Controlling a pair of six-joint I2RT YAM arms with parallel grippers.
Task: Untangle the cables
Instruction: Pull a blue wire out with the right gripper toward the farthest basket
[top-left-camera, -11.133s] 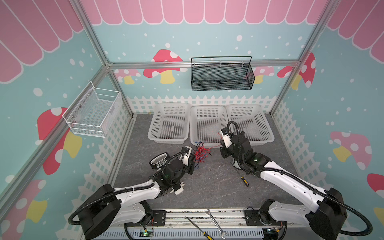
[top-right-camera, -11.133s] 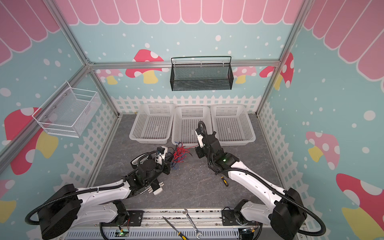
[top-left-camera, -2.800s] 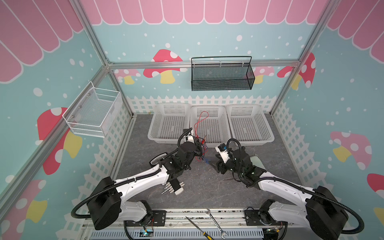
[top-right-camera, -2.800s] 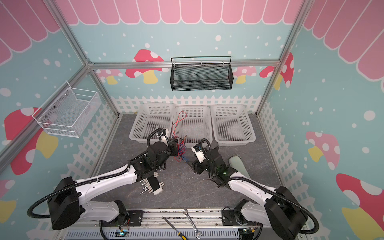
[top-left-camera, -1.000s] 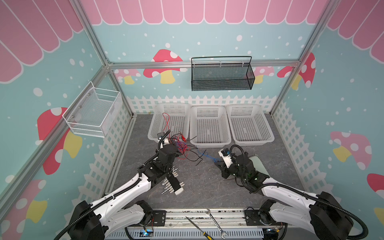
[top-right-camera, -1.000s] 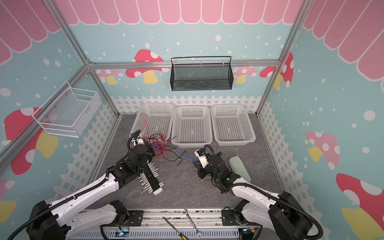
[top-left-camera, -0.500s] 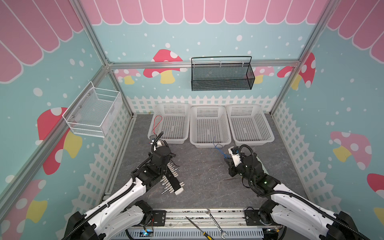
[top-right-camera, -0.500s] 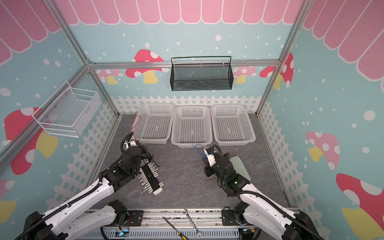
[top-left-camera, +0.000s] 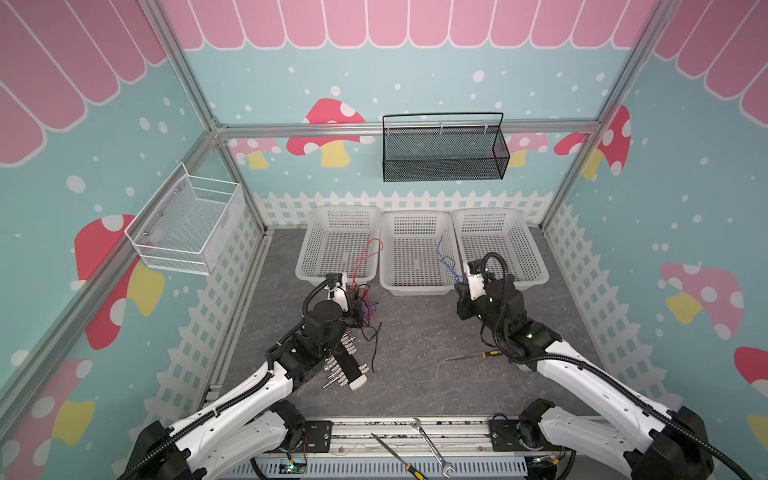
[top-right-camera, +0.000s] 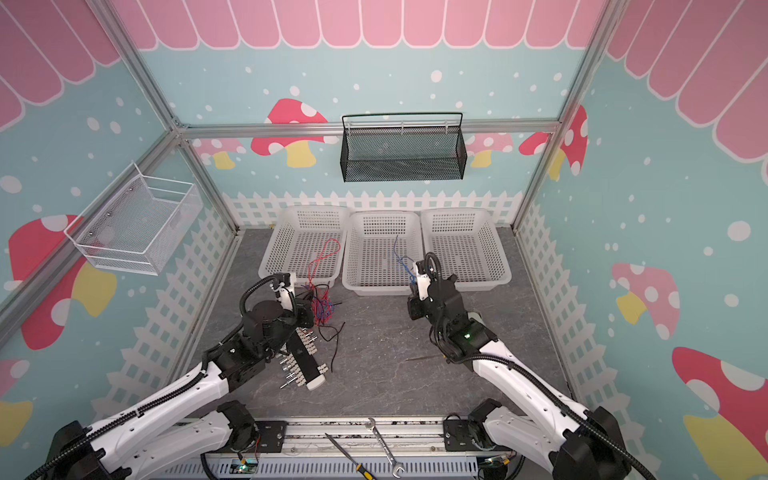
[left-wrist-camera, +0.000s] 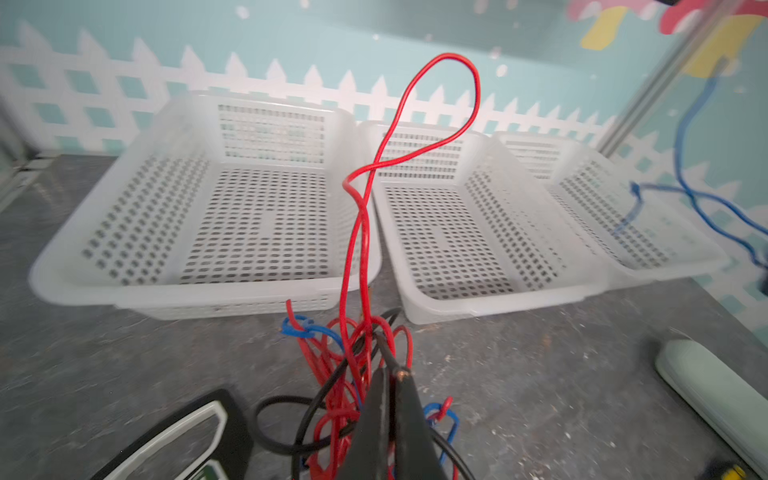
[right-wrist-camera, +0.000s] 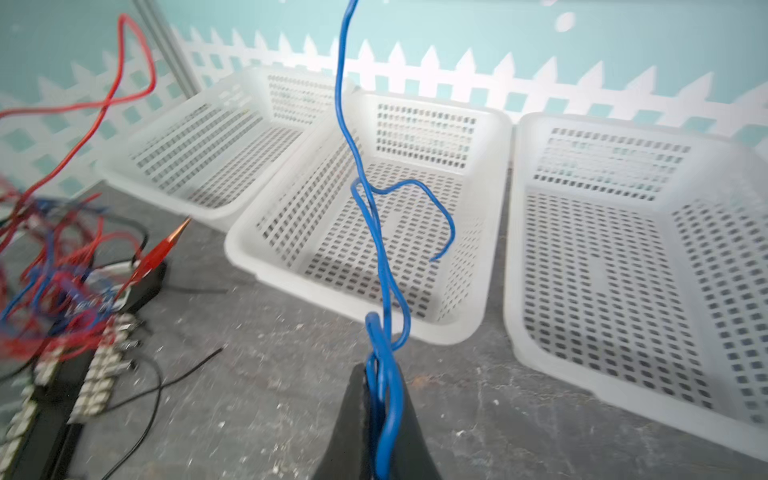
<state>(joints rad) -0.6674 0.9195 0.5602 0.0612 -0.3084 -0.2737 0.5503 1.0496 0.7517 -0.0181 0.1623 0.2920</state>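
The cables are in two lots. A tangle of red, black and blue cables (top-left-camera: 364, 302) (top-right-camera: 320, 305) (left-wrist-camera: 353, 361) hangs in front of the left white basket (top-left-camera: 307, 266), with my left gripper (top-left-camera: 359, 297) (top-right-camera: 309, 301) (left-wrist-camera: 392, 370) shut on it. One red loop (top-left-camera: 372, 249) (left-wrist-camera: 432, 137) stands up over that basket. My right gripper (top-left-camera: 460, 289) (top-right-camera: 413, 286) (right-wrist-camera: 380, 368) is shut on a separate blue cable (top-left-camera: 446, 262) (top-right-camera: 401, 259) (right-wrist-camera: 376, 232), which rises over the middle basket (top-left-camera: 388, 266). A few black strands (top-left-camera: 374, 336) trail on the floor.
A third white basket (top-left-camera: 536, 266) stands on the right. A black terminal strip (top-left-camera: 347, 365) lies under my left arm. A small screwdriver (top-left-camera: 478, 355) lies by my right arm, and a pale green object (left-wrist-camera: 715, 390) beside it. A black mesh basket (top-left-camera: 444, 170) hangs on the back wall.
A second ago a blue strand ran from the tangle to my right gripper; now the blue cable hangs apart. My left gripper swung left, then back right. My right gripper moved towards the baskets.
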